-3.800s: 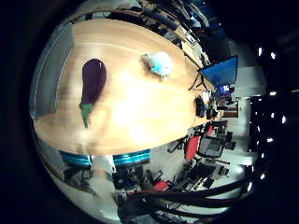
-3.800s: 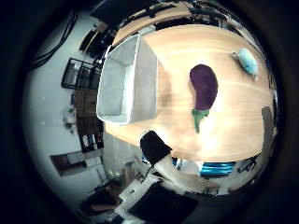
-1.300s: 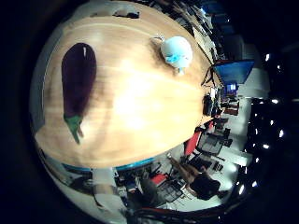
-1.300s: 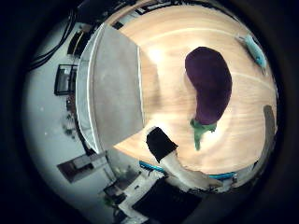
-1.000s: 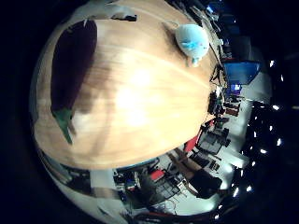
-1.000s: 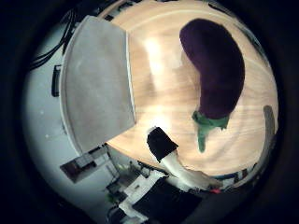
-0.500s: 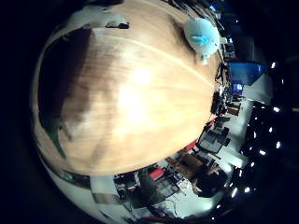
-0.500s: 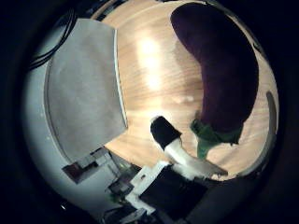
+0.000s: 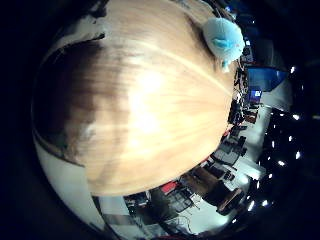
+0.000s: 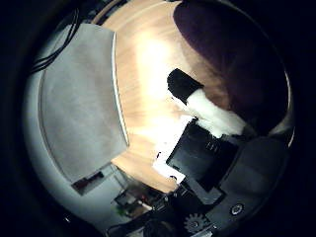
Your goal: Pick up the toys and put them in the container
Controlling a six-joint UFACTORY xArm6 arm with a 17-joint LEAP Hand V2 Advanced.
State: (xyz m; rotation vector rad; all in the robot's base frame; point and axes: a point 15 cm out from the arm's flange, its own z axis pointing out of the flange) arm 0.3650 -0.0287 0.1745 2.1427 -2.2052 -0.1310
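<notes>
The hand (image 10: 212, 148) sits low over the wooden table (image 9: 160, 100), and the purple eggplant toy (image 10: 232, 64) fills much of the thumb side view, so it lies close under the palm. One finger (image 10: 197, 101), white with a black tip, curls in towards the eggplant's side; its tip is still clear of it, and the fingers are not yet wrapped round it. I cannot tell whether the rest of the fingers are bent or straight.

The grey container (image 10: 79, 103) stands on the table just beside the eggplant, a strip of bare wood between them. A light blue soft toy (image 9: 223, 37) lies well apart, near the table's far edge.

The eggplant looks smooth and rounded, probably light and a little slippery, so it may roll away under a sideways push. The thick middle of its body seems the safest place to hold, fingers on one side and thumb on the other.
</notes>
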